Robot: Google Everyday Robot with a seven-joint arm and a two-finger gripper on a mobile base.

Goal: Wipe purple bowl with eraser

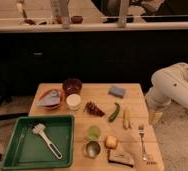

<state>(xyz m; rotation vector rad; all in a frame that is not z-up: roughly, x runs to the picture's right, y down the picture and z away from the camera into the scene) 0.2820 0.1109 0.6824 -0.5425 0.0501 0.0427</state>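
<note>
The purple bowl [72, 85] stands at the back left of the wooden table [99, 95], just behind a small white cup [74, 101]. The eraser [119, 157], a small block with a pale top and dark underside, lies at the table's front edge, right of centre. My white arm [176, 88] hangs beside the table's right edge, and the gripper [154, 117] points down just off that edge, level with the table's middle. It is far from both the bowl and the eraser, and nothing shows in it.
An orange-rimmed dish [50, 98] sits left of the cup. A blue-grey sponge [117, 91], a dark red cluster [93, 108], a green pod [114, 112], a fork [142, 142], a green cup [93, 132] and a metal cup [92, 148] lie around. A green tray [17, 145] holds a brush [46, 137].
</note>
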